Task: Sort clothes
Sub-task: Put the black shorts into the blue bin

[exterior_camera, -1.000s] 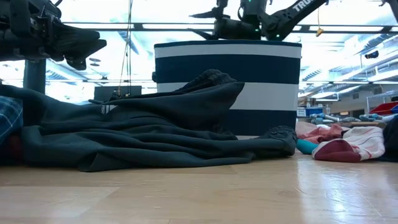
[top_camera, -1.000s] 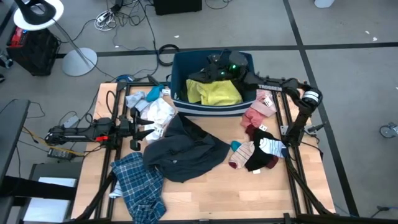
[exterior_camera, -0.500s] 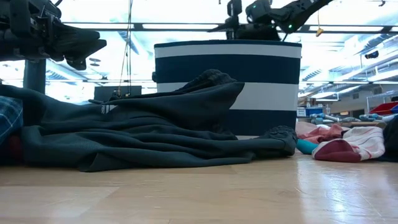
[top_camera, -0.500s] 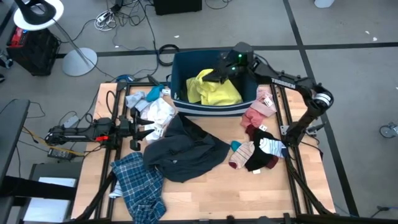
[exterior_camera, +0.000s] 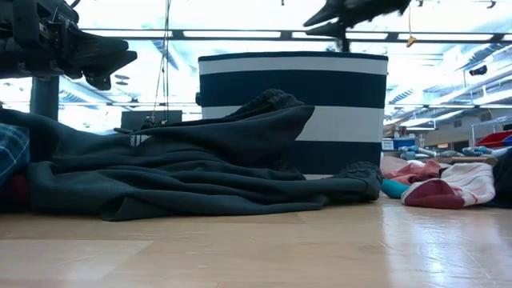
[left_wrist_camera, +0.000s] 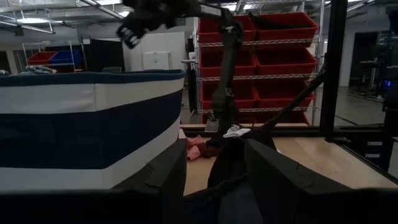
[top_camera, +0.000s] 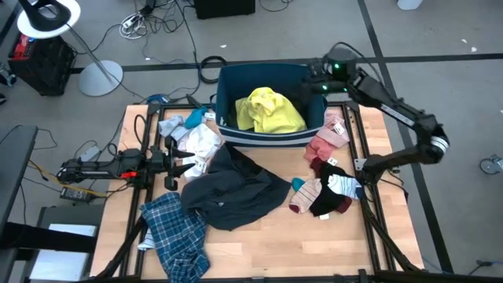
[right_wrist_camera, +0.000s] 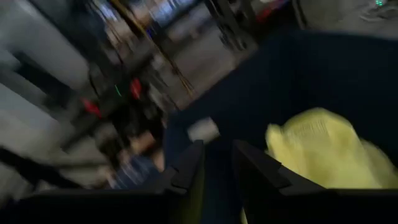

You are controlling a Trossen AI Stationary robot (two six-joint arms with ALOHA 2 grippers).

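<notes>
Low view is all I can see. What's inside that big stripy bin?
Observer: From above, a yellow top lies inside the bin.
Operator: Is the right tool holding anything?
Observer: No. The right tool hangs open and empty over the bin's right end.
Operator: And the left one?
Observer: The left tool is open too, next to the white piece at the dark jacket's edge.

Right wrist view is smeared: past the fingers [right_wrist_camera: 186,168] the yellow top [right_wrist_camera: 326,152] and bin [right_wrist_camera: 298,74] show only as soft blurs. The low view cuts the plaid shirt [exterior_camera: 10,152] at its edge, and the jacket [exterior_camera: 184,164] hides the bin's base.
</notes>
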